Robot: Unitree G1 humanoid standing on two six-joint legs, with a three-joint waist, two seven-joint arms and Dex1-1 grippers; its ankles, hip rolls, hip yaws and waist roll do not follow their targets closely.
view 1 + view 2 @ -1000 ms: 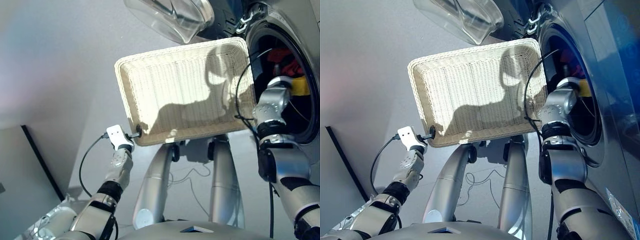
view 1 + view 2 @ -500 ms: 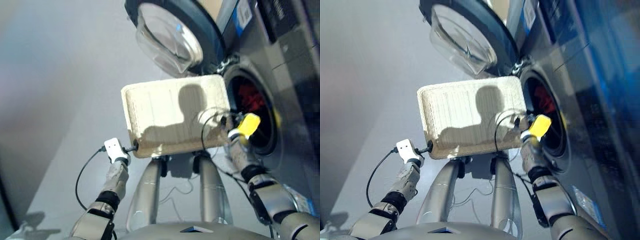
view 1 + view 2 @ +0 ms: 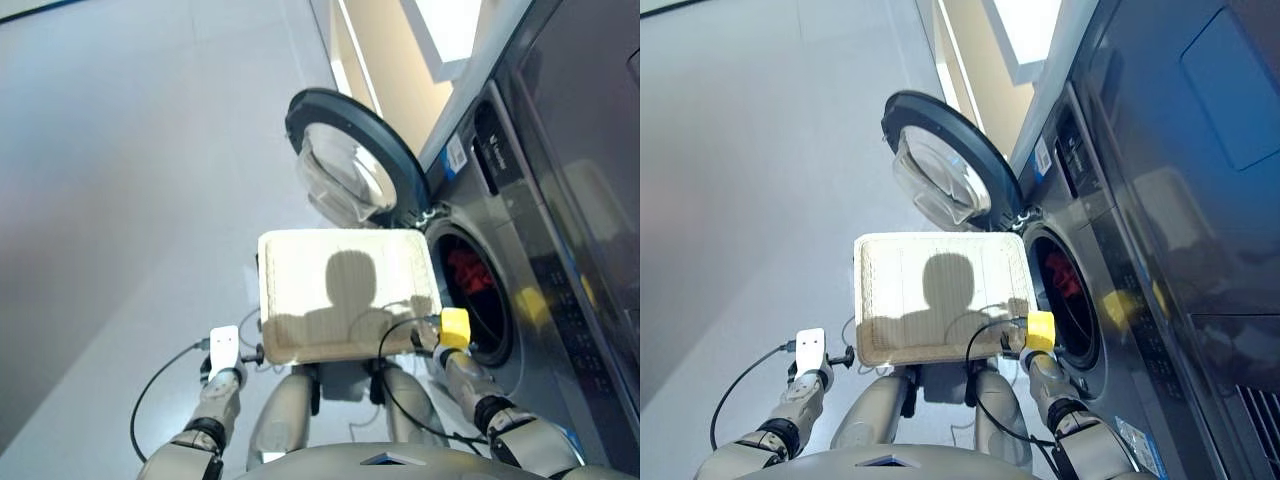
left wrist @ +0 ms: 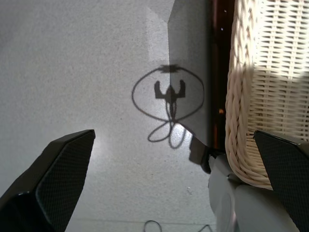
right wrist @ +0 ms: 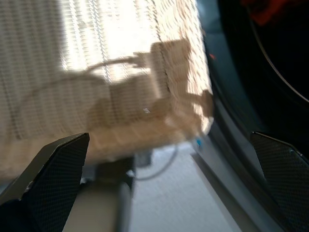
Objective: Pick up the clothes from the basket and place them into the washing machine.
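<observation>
Overhead, from the head camera, the basket (image 3: 345, 290) lies between the two grippers, its cream weave bare of clothes. Just beyond the right gripper (image 3: 440, 335) stands the washing machine (image 3: 520, 300), its porthole door (image 3: 350, 165) swung wide above the basket's far rim. Inside the drum a coral-red garment (image 3: 468, 272) shows (the other two clothes cannot be made out). The left gripper (image 3: 228, 352) sits at the basket's near corner.

Next, the left wrist view: the fingers (image 4: 63, 169) are spread wide, holding nothing, with grey floor (image 4: 96, 72) between them and the basket's woven rim just beside one finger.

Lastly, the right wrist view: these fingers (image 5: 53, 169) also stand apart and unladen, the basket's corner ahead, the dark drum opening beside it.
</observation>
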